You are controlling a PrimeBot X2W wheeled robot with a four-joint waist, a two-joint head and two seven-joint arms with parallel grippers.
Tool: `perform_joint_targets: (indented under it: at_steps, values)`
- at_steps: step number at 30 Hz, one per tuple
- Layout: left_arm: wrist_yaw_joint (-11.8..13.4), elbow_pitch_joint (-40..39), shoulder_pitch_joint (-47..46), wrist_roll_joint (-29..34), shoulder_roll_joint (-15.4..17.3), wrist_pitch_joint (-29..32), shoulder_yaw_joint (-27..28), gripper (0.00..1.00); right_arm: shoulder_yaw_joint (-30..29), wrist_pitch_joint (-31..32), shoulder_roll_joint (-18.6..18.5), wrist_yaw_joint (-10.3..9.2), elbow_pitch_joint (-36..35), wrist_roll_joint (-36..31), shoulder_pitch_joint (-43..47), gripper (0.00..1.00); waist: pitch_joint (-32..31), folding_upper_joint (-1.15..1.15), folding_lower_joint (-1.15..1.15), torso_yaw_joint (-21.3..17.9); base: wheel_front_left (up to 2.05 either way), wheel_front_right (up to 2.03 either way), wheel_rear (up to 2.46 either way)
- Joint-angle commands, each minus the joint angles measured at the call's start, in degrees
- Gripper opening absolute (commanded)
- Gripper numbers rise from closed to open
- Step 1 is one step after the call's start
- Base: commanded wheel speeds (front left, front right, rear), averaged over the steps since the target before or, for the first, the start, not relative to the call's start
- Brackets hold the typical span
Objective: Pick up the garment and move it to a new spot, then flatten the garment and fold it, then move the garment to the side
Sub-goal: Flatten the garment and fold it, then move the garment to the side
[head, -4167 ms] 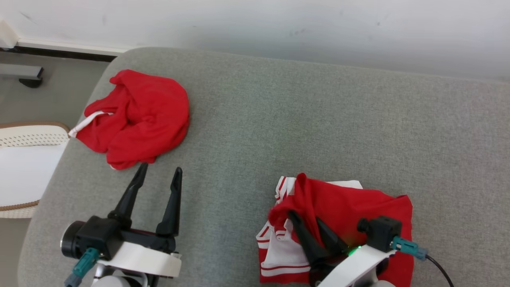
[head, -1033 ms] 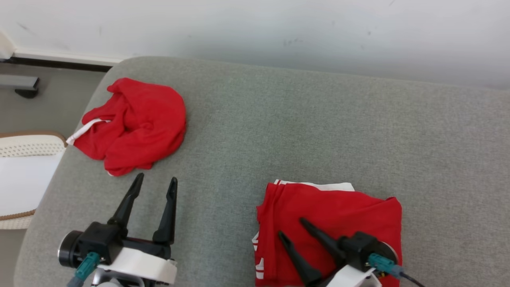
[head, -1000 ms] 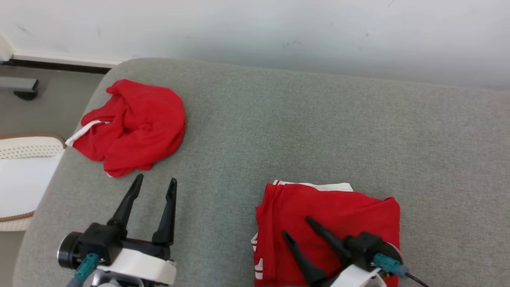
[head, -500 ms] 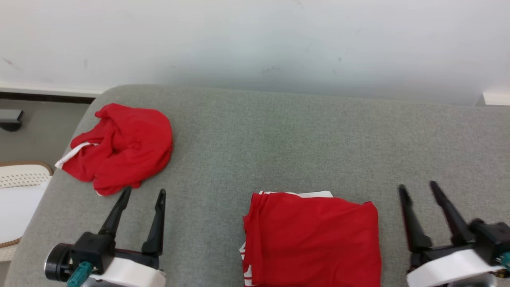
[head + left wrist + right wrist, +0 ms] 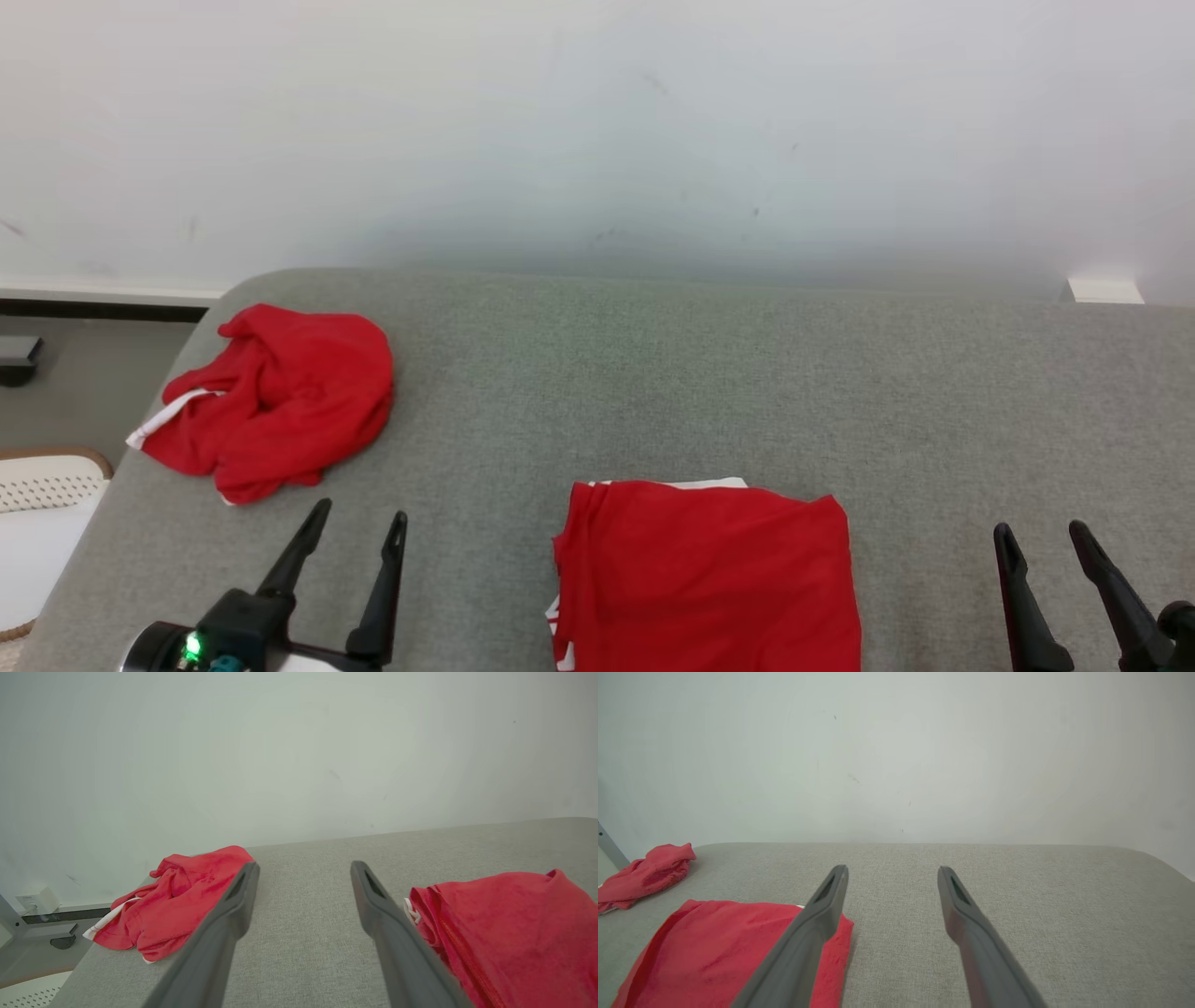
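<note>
**A:** Where is the garment?

**B:** The folded red garment (image 5: 705,579) lies flat on the grey bench (image 5: 653,373), close to the front edge and between the two grippers. A strip of white trim (image 5: 672,483) shows along its far edge.

**A:** Is either gripper on it?

**B:** No. The left gripper (image 5: 360,510) sits off to its left with the fingers spread apart and nothing between them. The right gripper (image 5: 1041,528) is off to its right, also spread wide and empty, over bare upholstery. Both are clear of the cloth.

**A:** And the other red heap?

**B:** A crumpled red garment (image 5: 275,401) with a white band lies near the bench's far left corner, well apart from the folded one. The left gripper's tips point toward it but stop short of it.

**A:** What do the wrist views add?

**B:** In the left wrist view, the crumpled piece shows beyond one finger and the folded one lies just beside the other. In the right wrist view, a corner of the folded garment runs behind one finger, with only bare bench between the two. A pale wall (image 5: 597,140) rises behind the bench.
</note>
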Motion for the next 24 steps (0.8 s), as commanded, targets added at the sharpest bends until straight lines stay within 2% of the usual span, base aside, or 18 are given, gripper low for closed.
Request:
perform_joint_targets:
  at_steps: [1,24]
  values:
    - [0.2,-0.3,0.9,0.4,0.3,0.3,0.0,1.0,-0.2,0.3,0.1,-0.12,-0.3,0.6,1.1,1.0,-0.4,0.0,0.01,-0.2,0.0,0.0,0.0]
    - [1.8,0.2,1.2,-1.4,0.4,-0.6,0.3,1.0,-0.3,0.7,0.1,-0.12,-1.3,2.0,2.5,1.0,-1.0,0.0,0.01,0.4,0.0,0.0,0.0]
